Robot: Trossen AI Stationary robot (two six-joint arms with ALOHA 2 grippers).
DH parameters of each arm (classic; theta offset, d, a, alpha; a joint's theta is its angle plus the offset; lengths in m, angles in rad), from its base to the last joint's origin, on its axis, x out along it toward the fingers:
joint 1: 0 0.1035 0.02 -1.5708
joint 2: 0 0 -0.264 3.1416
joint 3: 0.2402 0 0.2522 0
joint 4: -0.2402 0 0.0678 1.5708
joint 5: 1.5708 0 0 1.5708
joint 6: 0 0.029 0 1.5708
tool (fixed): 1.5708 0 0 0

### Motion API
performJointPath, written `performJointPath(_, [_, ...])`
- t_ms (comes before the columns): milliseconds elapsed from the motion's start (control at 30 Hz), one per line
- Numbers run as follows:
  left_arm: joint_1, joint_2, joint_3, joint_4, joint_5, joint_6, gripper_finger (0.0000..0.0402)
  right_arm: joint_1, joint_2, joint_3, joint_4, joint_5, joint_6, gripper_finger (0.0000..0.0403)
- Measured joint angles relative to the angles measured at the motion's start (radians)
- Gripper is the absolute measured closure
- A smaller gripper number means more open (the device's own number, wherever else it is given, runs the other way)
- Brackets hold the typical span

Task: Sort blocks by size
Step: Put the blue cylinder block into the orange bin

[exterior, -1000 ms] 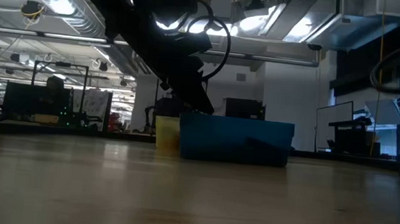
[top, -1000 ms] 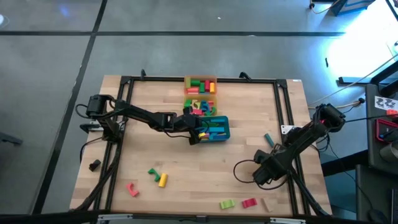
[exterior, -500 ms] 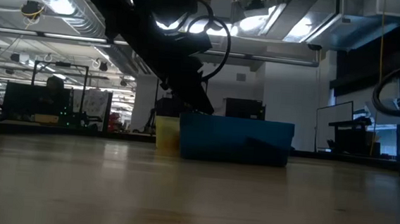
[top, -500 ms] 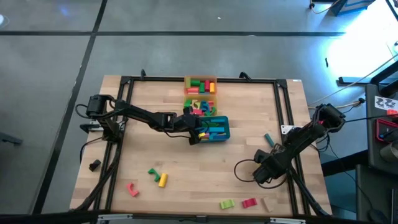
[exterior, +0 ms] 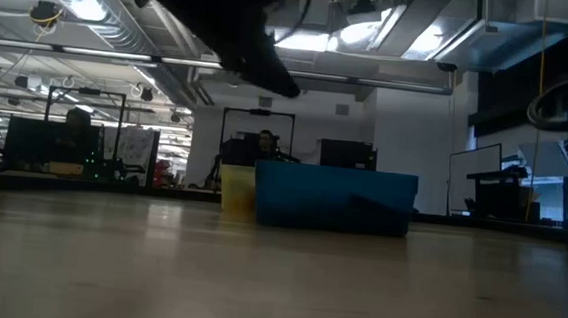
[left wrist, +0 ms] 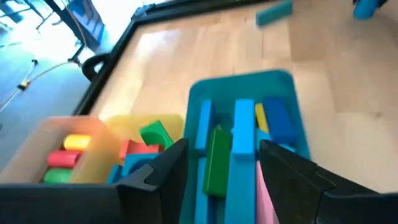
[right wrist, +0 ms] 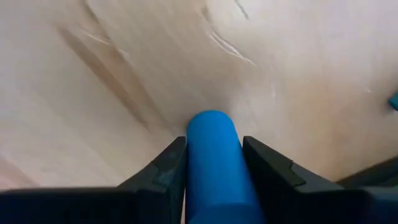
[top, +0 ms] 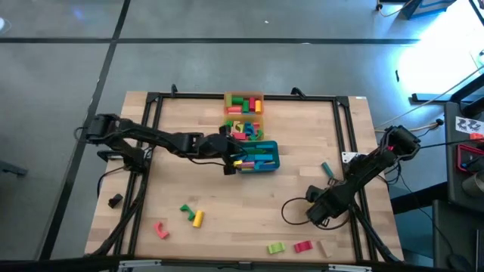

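Blocks (top: 243,130) mostly in trays near counter (top: 189,181) centre: orange tray (top: 243,103) at 12 o'clock edge, yellow tray (top: 242,128) just below it, teal tray (top: 261,156) next, w/ long blue, green, pink bars lying side by side. Loose blocks elsewhere: yellow cyl (top: 198,219) + green piece (top: 186,209) at 7 o'clock, red block (top: 159,230) further left, green (top: 275,247) and red (top: 302,245) pair at 5 o'clock, teal bar (top: 327,168) at 3 o'clock. Left gripper (top: 233,160) over teal tray's left end, fingers (left wrist: 163,180) part open, nothing held. Right gripper (top: 316,213) low on counter at 4 o'clock, fingers (right wrist: 166,171) against both sides of blue cyl (right wrist: 214,165).
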Motion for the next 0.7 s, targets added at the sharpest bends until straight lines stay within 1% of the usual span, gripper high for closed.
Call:
performJointPath(167, [-0.013, -0.092, 0.000, -0.059, 0.000, -0.003, 0.0222, -0.004, -0.001, 0.002, 0.051, 0.005, -0.005, 0.0270])
performJointPath(300, [-0.032, -0.167, 0.000, -0.138, 0.000, -0.003, 0.0222, -0.058, -0.001, 0.005, 0.134, 0.034, -0.009, 0.0270])
performJointPath(367, [-0.044, -0.208, 0.000, -0.187, 0.000, -0.003, 0.0222, -0.099, -0.001, 0.006, 0.198, 0.055, -0.050, 0.0270])
performJointPath(467, [-0.064, -0.272, 0.000, -0.261, 0.000, -0.023, 0.0222, -0.174, 0.000, 0.005, 0.325, 0.063, -0.152, 0.0264])
performJointPath(567, [-0.081, -0.326, 0.000, -0.325, 0.000, -0.093, 0.0222, -0.261, 0.006, 0.001, 0.493, 0.067, -0.280, 0.0260])
performJointPath(700, [-0.101, -0.381, 0.000, -0.409, 0.000, -0.186, 0.0222, -0.387, 0.006, 0.002, 0.788, 0.017, -0.436, 0.0264])
